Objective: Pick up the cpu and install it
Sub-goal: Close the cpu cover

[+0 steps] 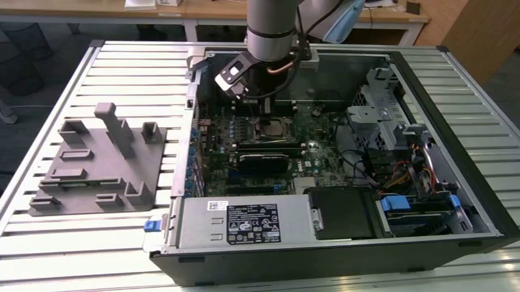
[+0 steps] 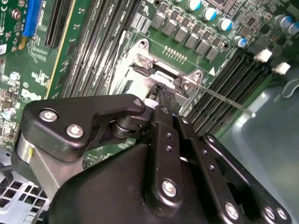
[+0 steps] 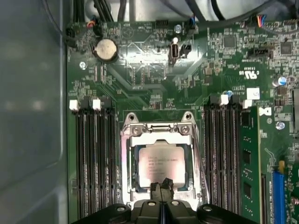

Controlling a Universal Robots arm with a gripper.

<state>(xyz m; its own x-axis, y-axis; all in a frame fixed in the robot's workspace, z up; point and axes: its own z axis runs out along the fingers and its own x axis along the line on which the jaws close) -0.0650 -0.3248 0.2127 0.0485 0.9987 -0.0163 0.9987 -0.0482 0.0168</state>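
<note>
- The jaws hang low inside the computer case (image 1: pixel 325 264), pressed together and pinching nothing. In the first wrist view their fingertips (image 3: pixel 156 188) sit side by side at the edge of the chip (image 3: pixel 161 163). I can't tell whether they touch it.
- The chip lies flat in the socket (image 3: pixel 159 129) on the motherboard (image 3: pixel 140 79), square to the frame, silvery top up. In the exterior view it sits just below the arm (image 1: pixel 272 30).
- By my reckoning the picking up and the placing are done, since the chip is in its seat and nothing grips it.
- What looks left is the locking. In the second wrist view a thin metal lever (image 2: pixel 224 99) stands off from the socket's corner. I can't tell whether the frame is clamped down over the chip.
- Counting the near things, there is one chip, one socket, one lever and one arm.
- Two banks of memory slots (image 3: pixel 96 158) flank the socket, one on either side, and one round coin battery (image 3: pixel 106 49) sits further up the board.
- Further out, the one case lies open on the slatted desk (image 1: pixel 81 243).
- One grey tray (image 1: pixel 81 164) with upright blocks sits just beside the case, on the exterior view's left.
</note>
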